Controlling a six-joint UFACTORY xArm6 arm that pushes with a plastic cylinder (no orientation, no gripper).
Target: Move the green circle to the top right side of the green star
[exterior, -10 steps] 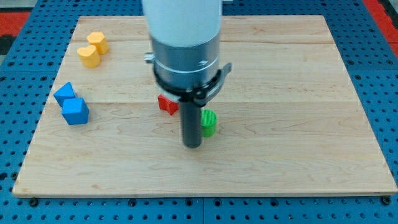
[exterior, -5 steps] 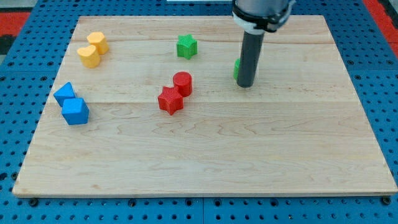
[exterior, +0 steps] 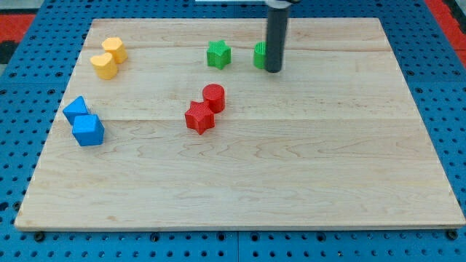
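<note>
The small green ribbed plastic circle (exterior: 259,55) is being touched by my tip (exterior: 273,70), just on its right, beside the green plastic star (exterior: 218,54). No pincer exists. Likely light, rigid, slippery; it should be pushed at its lower side.

Pale wooden board (exterior: 306,182), blue pegboard surface (exterior: 437,58) around it, red patches at top corners (exterior: 14,18)

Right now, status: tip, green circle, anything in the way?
My tip at the green circle's right edge, partly covering it. Circle level with the green star, to its right, apart. Nothing between them.
</note>
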